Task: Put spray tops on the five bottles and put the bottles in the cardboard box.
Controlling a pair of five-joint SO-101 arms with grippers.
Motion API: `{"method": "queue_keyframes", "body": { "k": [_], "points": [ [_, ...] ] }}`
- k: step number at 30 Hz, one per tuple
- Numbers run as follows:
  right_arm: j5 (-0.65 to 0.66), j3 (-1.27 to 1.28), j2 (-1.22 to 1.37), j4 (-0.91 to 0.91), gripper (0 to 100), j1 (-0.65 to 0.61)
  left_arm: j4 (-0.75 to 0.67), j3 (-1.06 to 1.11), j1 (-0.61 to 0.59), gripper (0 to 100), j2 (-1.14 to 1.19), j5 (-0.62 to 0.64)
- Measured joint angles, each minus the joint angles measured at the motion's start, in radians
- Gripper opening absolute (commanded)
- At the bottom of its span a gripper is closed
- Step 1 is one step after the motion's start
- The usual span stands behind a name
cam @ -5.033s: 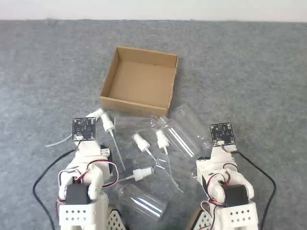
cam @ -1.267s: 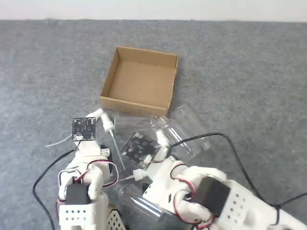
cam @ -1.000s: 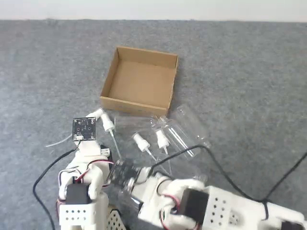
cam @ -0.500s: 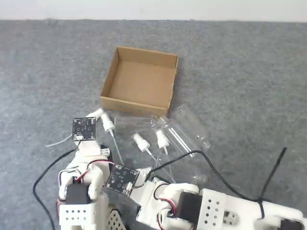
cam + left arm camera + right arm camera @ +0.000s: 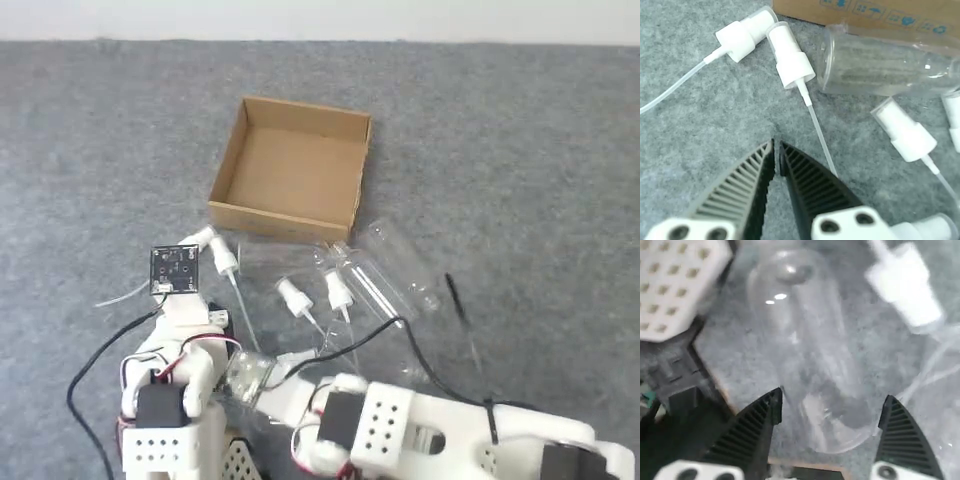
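Cardboard box (image 5: 295,168) sits open toward the far edge of the table (image 5: 520,150), whose grey surface stretches wide beside it to the right edge. Five spray tops (image 5: 223,258) lie between box and arms. The clear bottles (image 5: 375,285) are hard to count, perhaps five lying there. Left gripper (image 5: 776,150) hangs nearly closed, holding nothing. Right gripper (image 5: 827,405) spreads wide astride one bottle (image 5: 805,360) near the near edge, not clamping it.

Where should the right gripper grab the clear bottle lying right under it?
Take the clear bottle across its round body, about mid-length, from straight above. It lies on its side on the carpet, and the right gripper has its fingers open either side of it, so closing across the width should hold.
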Motion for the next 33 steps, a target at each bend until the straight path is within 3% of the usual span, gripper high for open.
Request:
{"method": "queue_keyframes", "body": {
  "k": [7, 15, 20, 27, 33],
  "points": [
    [0.115, 0.000, 0.002, 0.000, 28.1, 0.155, 0.000, 0.000, 0.002, 2, 0.000, 0.000],
    [0.204, 0.000, 0.002, 0.000, 15.8, 0.161, 0.000, 0.000, 0.002, 2, 0.000, 0.000],
    [0.258, 0.000, 0.002, 0.000, 18.0, 0.161, 0.000, 0.000, 0.002, 2, 0.000, 0.000],
    [0.270, 0.000, 0.000, 0.003, 9.5, 0.164, 0.000, 0.000, 0.002, 2, 0.000, 0.000],
    [0.298, -0.003, -0.002, 0.084, 9.8, 0.167, 0.000, 0.000, 0.002, 2, 0.000, 0.000]
  ]
}}
